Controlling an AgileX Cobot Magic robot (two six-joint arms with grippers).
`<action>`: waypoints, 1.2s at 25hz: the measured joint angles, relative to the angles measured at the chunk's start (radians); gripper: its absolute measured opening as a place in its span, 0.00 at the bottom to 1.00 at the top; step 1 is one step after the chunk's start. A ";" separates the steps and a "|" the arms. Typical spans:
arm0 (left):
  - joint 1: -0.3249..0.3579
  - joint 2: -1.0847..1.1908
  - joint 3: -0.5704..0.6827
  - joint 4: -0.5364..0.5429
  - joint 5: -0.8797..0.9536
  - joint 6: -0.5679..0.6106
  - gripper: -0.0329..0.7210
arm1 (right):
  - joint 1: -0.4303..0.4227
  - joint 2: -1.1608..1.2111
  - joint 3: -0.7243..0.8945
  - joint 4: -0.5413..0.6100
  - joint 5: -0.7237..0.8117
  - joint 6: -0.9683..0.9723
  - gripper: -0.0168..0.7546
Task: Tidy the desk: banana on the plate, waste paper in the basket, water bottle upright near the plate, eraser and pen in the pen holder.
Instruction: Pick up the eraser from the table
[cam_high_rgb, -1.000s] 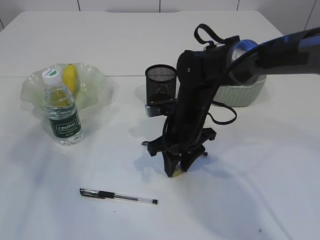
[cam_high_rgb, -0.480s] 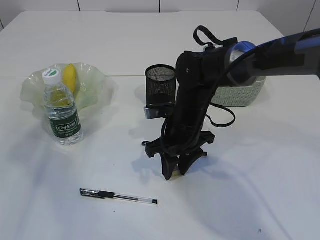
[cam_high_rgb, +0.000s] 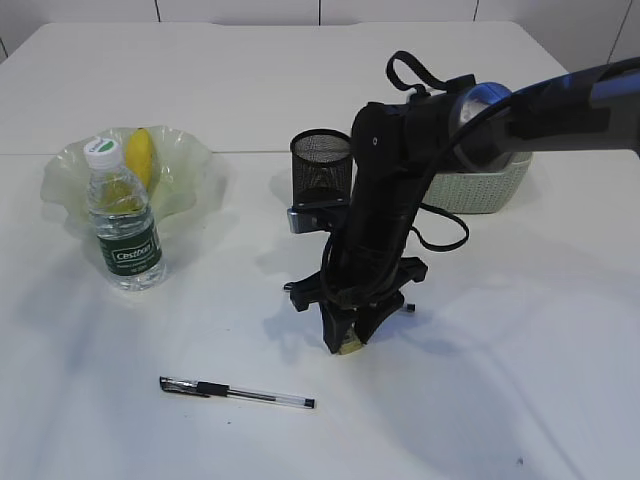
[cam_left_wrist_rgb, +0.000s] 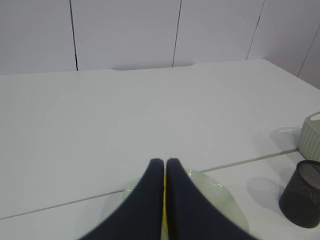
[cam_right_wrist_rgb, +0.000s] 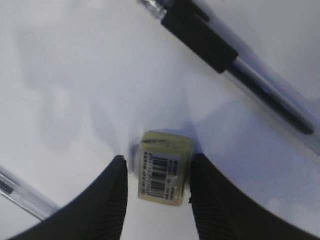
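the right gripper (cam_high_rgb: 349, 343) hangs just below the middle of the exterior frame, pointing down at the desk (cam_high_rgb: 520, 350), its fingers partly spread with the eraser (cam_high_rgb: 351, 346) between them. in the exterior view only a small yellowish corner of the eraser shows at the fingertips; the arm's dark bulk hides the rest. the right wrist view shows the eraser (cam_right_wrist_rgb: 163, 168) near the bottom centre, barcoded sleeve facing up, with a dark finger (cam_right_wrist_rgb: 112, 200) at its left and another at its right. the right finger meets its side, while a thin gap shows on the left, so it is hard to tell if the grip is firm or if the eraser is lifted off the desk.

a pen (cam_right_wrist_rgb: 235, 67) crosses the upper right of the right wrist frame, blurred and cut off at the edges, and a clear stick-like piece is clipped at the lower left corner. in the exterior view the pen (cam_high_rgb: 237, 391) lies just behind the gripper, mostly hidden by it.

the left gripper (cam_left_wrist_rgb: 165, 165) is pressed shut on nothing at the bottom centre of its wrist frame, covering most of the plate (cam_left_wrist_rgb: 220, 192); a yellow sliver of banana (cam_left_wrist_rgb: 164, 220) peeks between the fingers.

at the left of the exterior frame the banana (cam_high_rgb: 140, 155) lies in the plate (cam_high_rgb: 190, 150), partly hidden by the upright water bottle (cam_high_rgb: 123, 222) in front. the pen holder (cam_high_rgb: 321, 165) stands at centre, partly masked by the arm, and the basket (cam_high_rgb: 480, 185) at the right is mostly hidden.
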 joint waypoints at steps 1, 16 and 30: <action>0.007 0.000 0.000 0.003 0.002 0.000 0.01 | 0.000 0.000 0.000 -0.003 -0.002 0.000 0.43; 0.019 0.000 0.000 0.002 0.008 0.000 0.01 | 0.000 0.000 -0.002 -0.030 -0.013 -0.002 0.31; 0.019 0.000 0.000 0.002 0.016 0.000 0.01 | 0.000 0.030 -0.121 -0.056 0.023 -0.002 0.30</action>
